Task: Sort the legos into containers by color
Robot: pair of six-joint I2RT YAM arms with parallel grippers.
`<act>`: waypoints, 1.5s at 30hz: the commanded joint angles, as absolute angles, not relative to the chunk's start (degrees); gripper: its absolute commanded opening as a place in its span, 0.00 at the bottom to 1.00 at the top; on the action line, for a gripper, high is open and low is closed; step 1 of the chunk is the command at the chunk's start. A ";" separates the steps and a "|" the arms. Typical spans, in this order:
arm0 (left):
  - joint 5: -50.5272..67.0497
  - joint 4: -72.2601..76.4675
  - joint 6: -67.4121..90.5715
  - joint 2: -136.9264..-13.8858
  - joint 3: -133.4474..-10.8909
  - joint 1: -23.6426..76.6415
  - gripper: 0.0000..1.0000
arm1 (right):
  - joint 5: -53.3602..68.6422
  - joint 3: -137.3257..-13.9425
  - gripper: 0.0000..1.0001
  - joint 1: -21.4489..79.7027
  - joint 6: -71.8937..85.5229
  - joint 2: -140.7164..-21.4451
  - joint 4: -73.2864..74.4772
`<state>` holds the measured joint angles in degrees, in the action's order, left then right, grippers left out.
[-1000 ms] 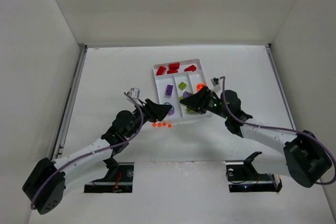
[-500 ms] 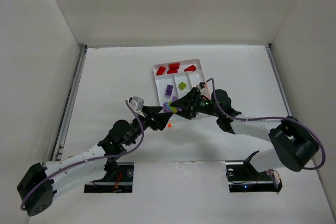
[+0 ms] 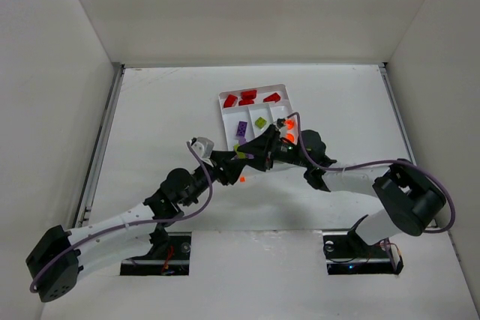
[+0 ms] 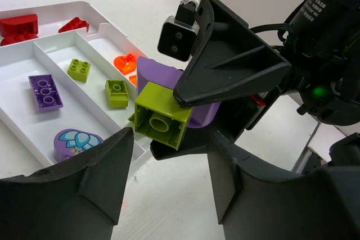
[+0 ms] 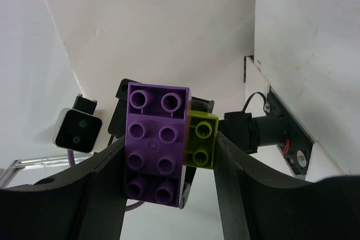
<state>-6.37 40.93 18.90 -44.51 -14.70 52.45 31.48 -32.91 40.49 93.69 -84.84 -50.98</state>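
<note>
My right gripper (image 5: 169,151) is shut on a purple brick (image 5: 156,141) with a lime green brick (image 5: 201,140) stuck to its side, held above the table off the tray's near left corner. In the left wrist view the green brick (image 4: 163,119) hangs just beyond my left gripper (image 4: 169,179), which is open with nothing between its fingers. From above, the two grippers meet nose to nose, left gripper (image 3: 227,171) against right gripper (image 3: 253,157). The white tray (image 3: 222,97) holds red legos (image 3: 248,97), a purple brick (image 3: 241,129), a green brick (image 3: 260,121) and orange pieces (image 3: 286,123).
A small orange piece (image 3: 242,179) lies on the table under the left gripper. A round purple piece with a picture (image 4: 76,141) sits at the near end of the purple compartment. White walls stand close on three sides of the table.
The right gripper carried the purple and green bricks leftward out past the tray's corner. The left arm stayed nearly in place, its jaws narrowing slightly, and now covers most of the orange pieces.
</note>
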 commanded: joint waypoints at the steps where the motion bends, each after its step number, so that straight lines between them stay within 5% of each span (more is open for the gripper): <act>1: -6.33 44.21 17.49 -45.35 -17.66 52.86 0.48 | 32.26 -33.75 0.36 41.00 95.89 -84.99 -57.92; 14: -6.24 44.47 17.23 -48.34 -19.51 54.18 0.17 | 32.78 -32.08 0.37 40.74 95.45 -85.08 -58.62; 19: -5.98 43.95 18.10 -47.38 -19.78 53.83 0.13 | 31.90 -31.03 0.63 39.86 95.01 -84.38 -58.62; 27: -4.66 39.03 20.13 -46.41 -19.51 53.65 0.11 | 32.52 -29.88 0.80 37.13 91.59 -82.97 -56.61; 32: -5.97 34.64 19.77 -44.21 -18.99 53.31 0.11 | 31.38 -29.18 0.80 35.90 85.80 -79.81 -50.03; 38: -6.06 34.10 20.65 -43.94 -18.11 52.86 0.11 | 28.65 -32.25 0.60 36.08 77.26 -75.94 -37.72; 45: -5.89 34.54 20.57 -45.88 -19.16 53.13 0.11 | 27.77 -33.22 0.54 37.57 75.24 -74.62 -35.95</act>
